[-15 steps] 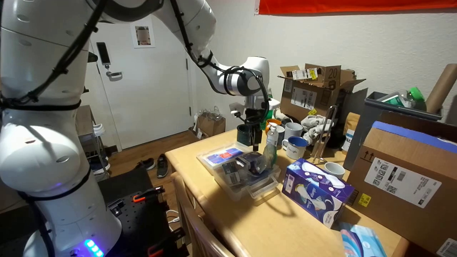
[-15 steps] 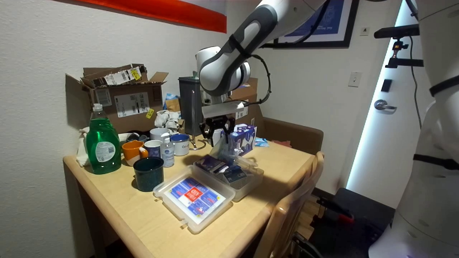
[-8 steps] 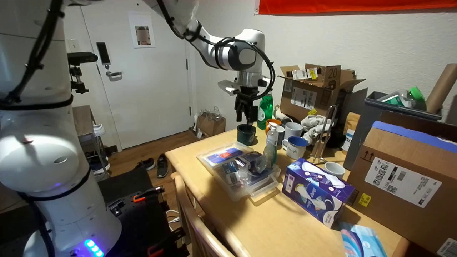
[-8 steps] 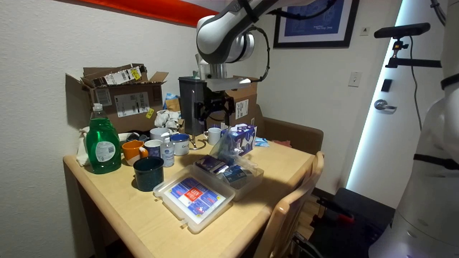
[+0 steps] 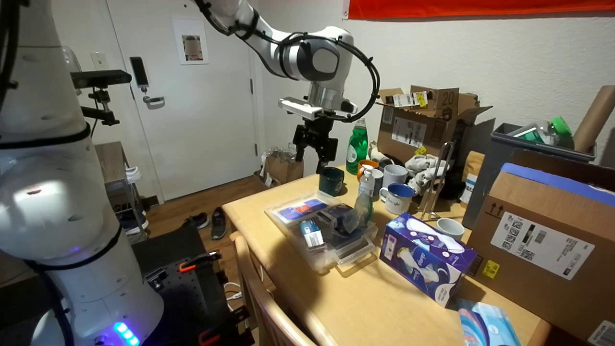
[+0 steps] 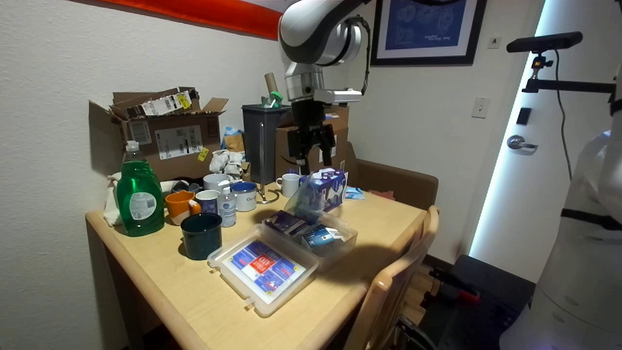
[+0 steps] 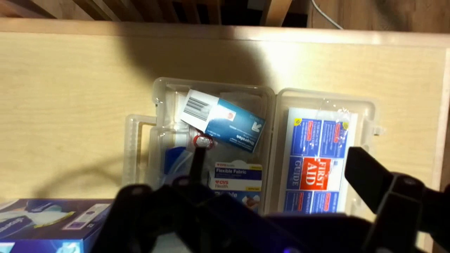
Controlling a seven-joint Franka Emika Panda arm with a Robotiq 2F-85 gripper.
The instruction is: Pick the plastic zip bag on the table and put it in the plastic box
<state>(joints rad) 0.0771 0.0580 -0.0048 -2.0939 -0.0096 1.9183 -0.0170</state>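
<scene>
- Clear plastic bag: in the open plastic box, its top jutting above the rim.
- Ibuprofen carton: in the same box, lying askew.
- Lid: open on the desk, First Aid guide inside.
- Fingers: spread wide, raised well above the desk.

The blue-red-white paper sheet reads "FIRST AID GUIDE"; the blue-white oblong carton, "Ibuprofen"; the purple-white packet, "Flexible Fabric"; the far white blue-lined mug, "Google".
</scene>
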